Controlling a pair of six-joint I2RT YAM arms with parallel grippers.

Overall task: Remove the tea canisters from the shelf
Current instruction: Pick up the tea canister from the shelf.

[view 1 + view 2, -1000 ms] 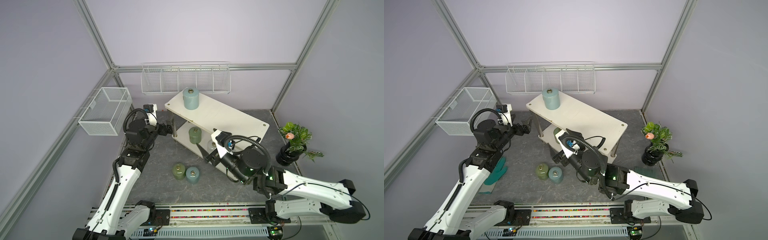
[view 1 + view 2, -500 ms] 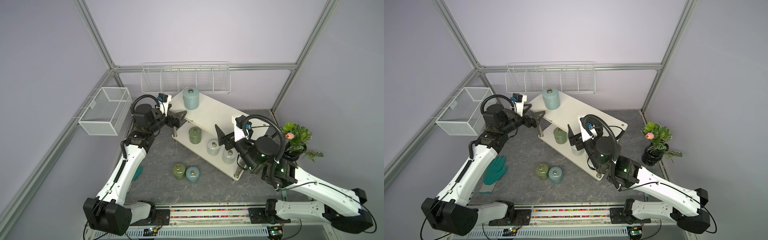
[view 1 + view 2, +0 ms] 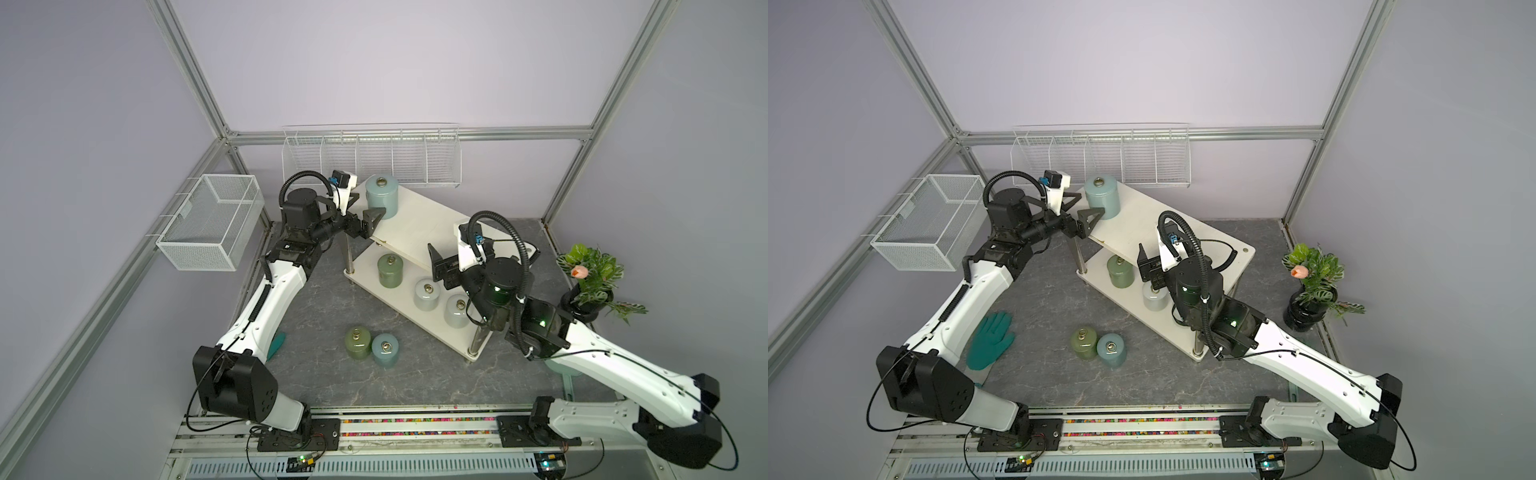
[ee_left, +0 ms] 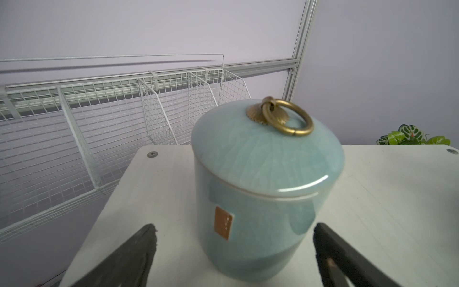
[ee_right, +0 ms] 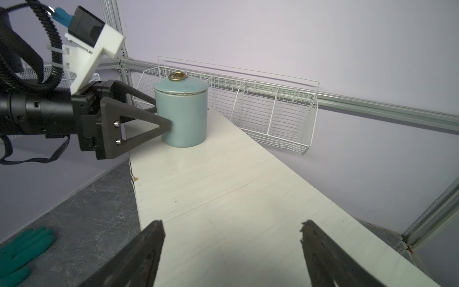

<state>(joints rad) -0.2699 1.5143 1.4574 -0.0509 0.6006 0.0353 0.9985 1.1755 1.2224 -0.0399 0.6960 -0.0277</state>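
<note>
The cream-white shelf [image 3: 419, 232] stands slantwise on the grey floor. At its top tier's far left corner stands a light blue tea canister [image 3: 381, 197] [image 3: 1101, 198] [image 4: 260, 188] [image 5: 182, 111]. My left gripper [image 3: 368, 209] [image 4: 233, 231] is open, one finger on each side of this canister's lower body. The lower tier holds an olive green canister [image 3: 390, 271] and two grey-white canisters [image 3: 427, 294] [image 3: 457, 311]. An olive canister [image 3: 357, 343] and a light blue one [image 3: 385, 350] stand together on the floor. My right gripper [image 3: 437, 264] [image 5: 231, 228] hangs open over the top tier, holding nothing.
A white wire basket [image 3: 212, 226] hangs on the left wall and a wire rack [image 3: 374, 160] on the back wall, close behind the shelf. A black vase with a plant [image 3: 590, 286] stands at the right. A green glove [image 3: 990, 338] lies under my left arm.
My left gripper has moved from beside the shelf in over the top tier and around the light blue canister. My right gripper has moved farther in over the top tier.
</note>
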